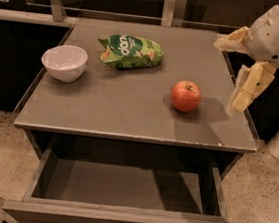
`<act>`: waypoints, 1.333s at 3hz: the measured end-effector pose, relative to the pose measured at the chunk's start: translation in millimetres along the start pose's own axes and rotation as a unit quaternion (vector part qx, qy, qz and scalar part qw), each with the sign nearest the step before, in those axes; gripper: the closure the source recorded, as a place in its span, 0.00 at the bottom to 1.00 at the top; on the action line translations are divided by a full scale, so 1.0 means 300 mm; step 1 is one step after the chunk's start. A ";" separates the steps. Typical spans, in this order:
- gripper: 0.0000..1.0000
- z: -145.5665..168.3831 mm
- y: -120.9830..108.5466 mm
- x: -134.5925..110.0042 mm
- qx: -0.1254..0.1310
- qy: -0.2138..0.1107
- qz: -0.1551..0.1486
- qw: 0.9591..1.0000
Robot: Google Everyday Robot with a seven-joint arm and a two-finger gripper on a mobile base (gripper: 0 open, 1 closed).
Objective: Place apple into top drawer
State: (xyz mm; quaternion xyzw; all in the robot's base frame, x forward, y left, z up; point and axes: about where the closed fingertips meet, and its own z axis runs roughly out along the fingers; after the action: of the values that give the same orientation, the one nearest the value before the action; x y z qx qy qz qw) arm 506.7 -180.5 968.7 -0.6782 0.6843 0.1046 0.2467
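Observation:
The red-orange apple (185, 95) sits on the right half of the grey tabletop (130, 107). The top drawer (122, 222) is pulled open below the table's front edge, its inside bare, its small knob at the bottom middle. My gripper (225, 77) hangs over the table's right edge, just right of the apple and a little above it. Its two cream fingers (248, 88) are spread apart and hold nothing.
A white bowl (64, 62) stands at the table's left side. A green snack bag (132, 52) lies at the back middle. Metal posts and a dark glass wall run behind the table. Speckled floor lies on both sides of the drawer.

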 end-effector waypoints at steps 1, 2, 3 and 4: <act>0.00 0.055 -0.061 -0.022 -0.004 -0.047 -0.004 0.999; 0.00 0.062 -0.064 -0.023 -0.005 -0.050 -0.003 0.999; 0.00 0.115 -0.070 0.056 -0.019 -0.058 0.035 0.998; 0.00 0.262 -0.038 0.228 -0.055 -0.090 0.108 0.989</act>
State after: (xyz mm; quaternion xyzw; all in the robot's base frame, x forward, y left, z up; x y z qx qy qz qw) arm 536.0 -203.5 870.6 -0.6006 0.7219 0.2283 0.2571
